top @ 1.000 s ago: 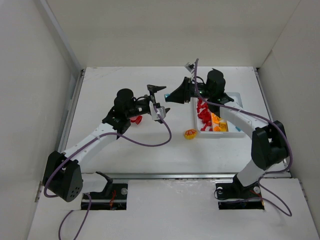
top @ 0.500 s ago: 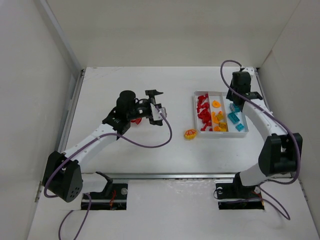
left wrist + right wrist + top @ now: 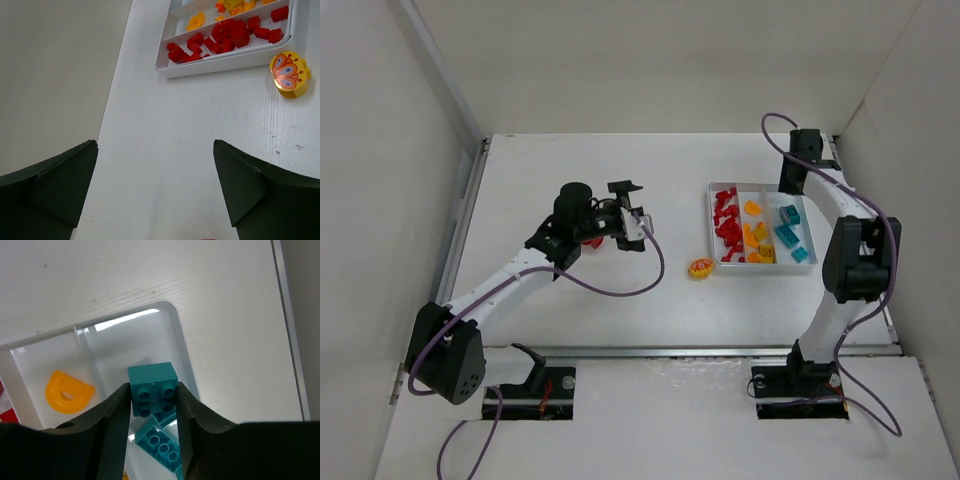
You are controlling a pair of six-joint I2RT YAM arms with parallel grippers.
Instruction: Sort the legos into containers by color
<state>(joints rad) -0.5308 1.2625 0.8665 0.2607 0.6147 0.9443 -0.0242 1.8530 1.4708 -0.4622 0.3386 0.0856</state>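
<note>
The white tray (image 3: 757, 265) holds red legos (image 3: 727, 230) in its left container, orange ones (image 3: 756, 243) in the middle and cyan ones (image 3: 788, 236) on the right. My right gripper (image 3: 152, 386) is shut on a cyan two-by-two lego (image 3: 152, 375), hanging over the far end of the right container (image 3: 167, 335) above other cyan legos (image 3: 161, 444). In the top view my right gripper (image 3: 794, 178) is at the tray's far right corner. My left gripper (image 3: 155, 144) stands open and empty over bare table; in the top view it (image 3: 628, 208) is left of the tray. A red lego (image 3: 590, 240) lies under the left arm.
A round yellow brick with a butterfly print (image 3: 700, 268) lies on the table just off the tray's near left corner, also in the left wrist view (image 3: 288, 73). An orange half-round piece (image 3: 69, 391) lies in the middle container. White walls enclose the table.
My right arm has swung from beside the left gripper, left of the tray, to the tray's far right corner. The left gripper opened a little wider and came down a little.
</note>
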